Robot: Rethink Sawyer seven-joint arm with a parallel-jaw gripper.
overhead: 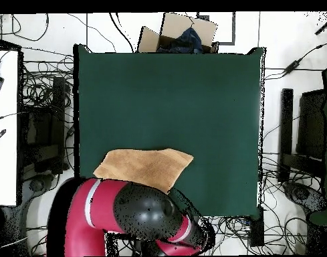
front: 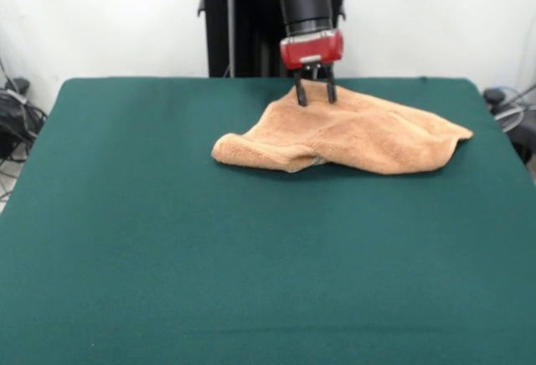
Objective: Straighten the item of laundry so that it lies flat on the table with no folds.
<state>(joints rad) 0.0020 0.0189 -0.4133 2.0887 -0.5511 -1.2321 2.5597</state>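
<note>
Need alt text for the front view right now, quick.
A rumpled peach-orange towel lies folded over itself on the far half of the green table. The red arm's gripper straddles the towel's far edge, prongs apart.

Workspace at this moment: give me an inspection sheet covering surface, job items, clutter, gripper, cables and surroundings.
Surface: large dark green felt-covered table, bare apart from the towel.
Job's things: small peach-orange terry-cloth towel lies near the robot's side of the table, rumpled, with a rolled fold along its front edge; not flat. Likely care tag seen under the front fold.
Clutter: nothing seen on the table.
Gripper: black-fingered gripper on the red and black arm stands at the towel's far edge, fingers apart, tips at the cloth; a grasp cannot be confirmed.
Cables: many dark cables on the floor around the table, none on it.
Surroundings: open cardboard box beyond the table's edge opposite the robot; white wall behind the pedestal.
</note>
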